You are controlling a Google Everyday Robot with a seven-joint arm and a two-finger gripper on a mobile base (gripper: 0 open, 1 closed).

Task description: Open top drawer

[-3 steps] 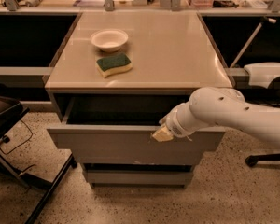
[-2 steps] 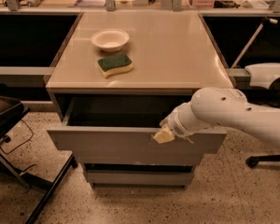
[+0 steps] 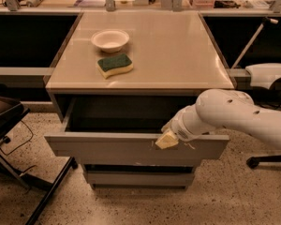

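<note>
The top drawer [image 3: 107,148] is a wide grey handleless drawer under the beige tabletop. It stands pulled out toward me, and its dark shallow inside [image 3: 122,115] shows behind the front panel. Small pale scratches mark the panel right of centre. My gripper [image 3: 166,139] sits at the top edge of the drawer front, right of centre, at the end of the white arm [image 3: 229,114] that reaches in from the right. Its pale tip rests over the panel's rim.
A white bowl [image 3: 110,40] and a green-and-yellow sponge [image 3: 114,65] lie on the tabletop [image 3: 178,55]. A lower grey drawer front [image 3: 136,178] sits below. A black chair frame [image 3: 9,139] stands at the left. A chair base [image 3: 267,161] is at the right.
The drawer front has come a little farther out toward me, and the gripper has moved with it. The bowl and the sponge have not moved.
</note>
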